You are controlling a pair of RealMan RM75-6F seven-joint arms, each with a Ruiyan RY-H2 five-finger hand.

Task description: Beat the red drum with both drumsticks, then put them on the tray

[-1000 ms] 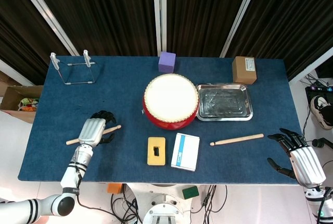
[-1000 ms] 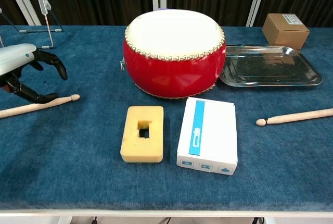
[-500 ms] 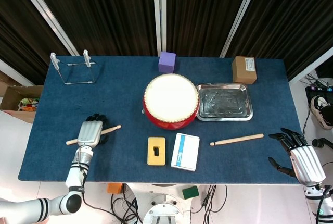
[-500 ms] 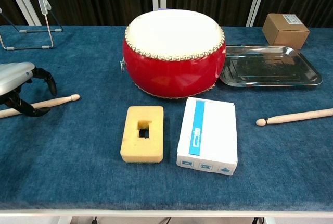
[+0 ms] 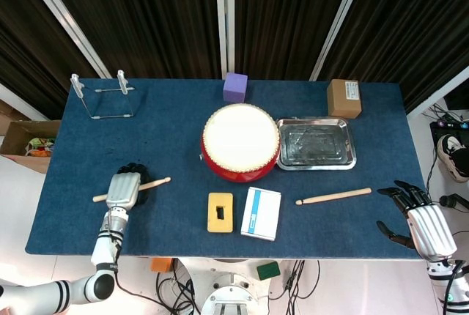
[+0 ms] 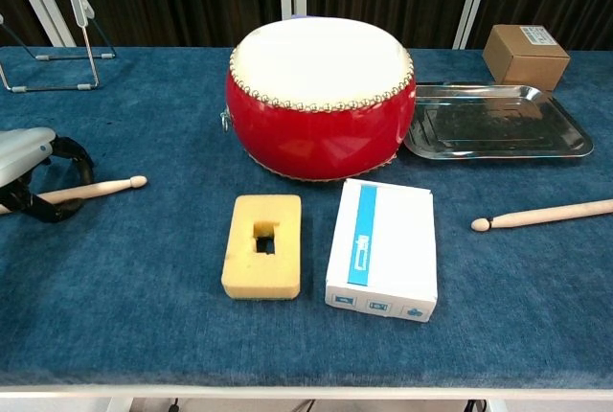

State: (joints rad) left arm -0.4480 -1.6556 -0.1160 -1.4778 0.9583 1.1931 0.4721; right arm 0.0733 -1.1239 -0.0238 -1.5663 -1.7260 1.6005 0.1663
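The red drum [image 5: 241, 139] [image 6: 321, 96] stands mid-table with the empty steel tray [image 5: 315, 144] [image 6: 498, 153] to its right. One drumstick [image 5: 154, 183] [image 6: 101, 187] lies at the left. My left hand [image 5: 124, 189] [image 6: 24, 158] sits low over its shaft, fingers [image 6: 75, 150] arched behind it and thumb in front; whether they clamp it does not show. The other drumstick [image 5: 333, 197] [image 6: 546, 214] lies at the right front. My right hand [image 5: 421, 223] hovers open off the table's right front corner, apart from that stick, and only the head view shows it.
A yellow sponge block [image 5: 220, 212] [image 6: 261, 244] and a white-and-blue box [image 5: 261, 213] [image 6: 381, 249] lie in front of the drum. A purple cube [image 5: 235, 87] sits behind it, a cardboard box [image 5: 344, 98] [image 6: 524, 56] behind the tray, a wire stand [image 5: 106, 95] [image 6: 81, 19] far left.
My left hand has dropped onto the left drumstick and its spread fingers have curled in around the shaft. The stick has not moved. The right hand is nearly still.
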